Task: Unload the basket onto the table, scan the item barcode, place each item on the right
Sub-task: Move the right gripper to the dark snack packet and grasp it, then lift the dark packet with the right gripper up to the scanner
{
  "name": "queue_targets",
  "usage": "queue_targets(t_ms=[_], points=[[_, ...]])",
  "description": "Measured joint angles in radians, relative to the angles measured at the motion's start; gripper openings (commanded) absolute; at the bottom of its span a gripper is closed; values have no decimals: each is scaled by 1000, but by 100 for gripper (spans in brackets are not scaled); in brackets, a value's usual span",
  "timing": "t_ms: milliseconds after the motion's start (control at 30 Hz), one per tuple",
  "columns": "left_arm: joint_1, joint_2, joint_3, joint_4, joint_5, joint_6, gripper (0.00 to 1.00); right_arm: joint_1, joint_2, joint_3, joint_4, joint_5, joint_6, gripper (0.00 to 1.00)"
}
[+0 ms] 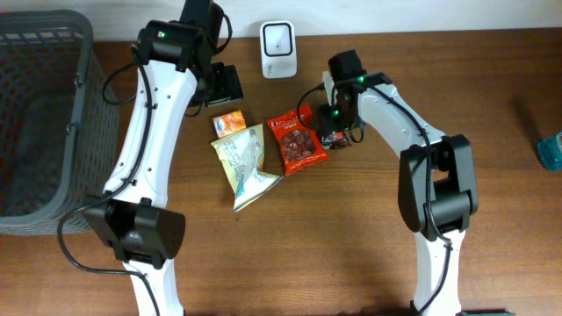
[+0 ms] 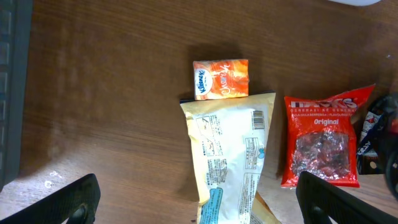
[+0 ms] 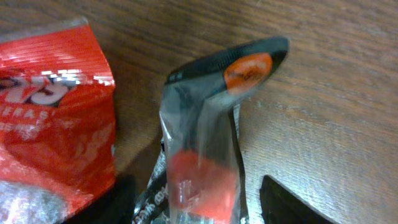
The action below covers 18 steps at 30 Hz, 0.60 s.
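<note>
The dark snack packet (image 3: 205,124) lies on the table (image 1: 351,254), just beside the red candy bag (image 1: 297,140). The right gripper (image 3: 196,186) straddles it, half-narrowed, gaps showing either side. The left gripper (image 2: 198,186) hangs wide and empty. Gripping, lifting and presenting it to the white scanner (image 1: 278,38) are all left to do.

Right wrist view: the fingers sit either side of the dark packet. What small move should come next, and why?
Probably close the right gripper on the dark packet. Its fingers flank it with a gap on each side, so nothing is pinched yet, and the packet lies on the table beside the red bag, needing a grip before any scan.
</note>
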Motion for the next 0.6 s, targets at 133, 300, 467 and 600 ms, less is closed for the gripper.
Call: queue_targets(t_ms=[133, 300, 467, 600], points=[[0, 0, 0, 0, 0, 0, 99, 0, 0, -40, 77, 0, 5, 43], [0, 0, 0, 0, 0, 0, 99, 0, 0, -43, 103, 0, 6, 44], [0, 0, 0, 0, 0, 0, 99, 0, 20, -43, 115, 0, 14, 29], [0, 0, 0, 0, 0, 0, 99, 0, 21, -29, 102, 7, 52, 20]])
